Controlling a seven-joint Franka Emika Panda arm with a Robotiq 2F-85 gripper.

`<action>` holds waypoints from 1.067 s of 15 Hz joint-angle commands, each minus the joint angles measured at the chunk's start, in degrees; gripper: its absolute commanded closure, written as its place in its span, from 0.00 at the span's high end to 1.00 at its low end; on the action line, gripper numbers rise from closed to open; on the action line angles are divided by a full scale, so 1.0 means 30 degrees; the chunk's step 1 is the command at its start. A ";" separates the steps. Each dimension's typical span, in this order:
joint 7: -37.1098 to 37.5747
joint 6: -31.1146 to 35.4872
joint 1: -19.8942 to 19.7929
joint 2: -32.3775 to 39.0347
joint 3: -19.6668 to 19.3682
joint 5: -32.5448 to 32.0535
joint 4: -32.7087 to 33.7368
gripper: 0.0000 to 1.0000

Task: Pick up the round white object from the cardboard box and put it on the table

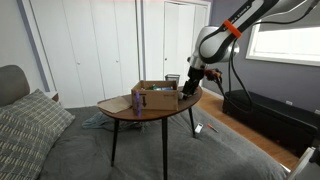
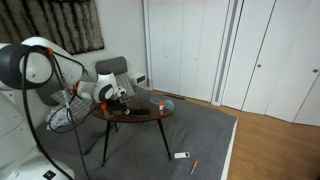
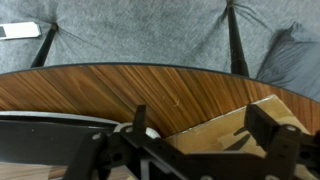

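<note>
Wrist view: my gripper (image 3: 200,128) has its jaws spread wide, with nothing gripped that I can confirm. A white object (image 3: 130,128) peeks out beside one finger (image 3: 140,118) at 6 o'clock, just off the box (image 3: 240,125) at 4 o'clock. I cannot tell whether it rests on the table (image 3: 100,90). The first exterior view shows the gripper low at the box's end.

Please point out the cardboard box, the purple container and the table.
cardboard box (image 1: 162,99), in an exterior view, front wall
purple container (image 1: 138,100), in an exterior view, side
table (image 3: 110,95), wrist view, bare wooden top
</note>
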 commanded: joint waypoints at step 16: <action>0.0399 -0.9800 -0.0130 -0.9191 -0.2089 -0.4237 0.1913 1.00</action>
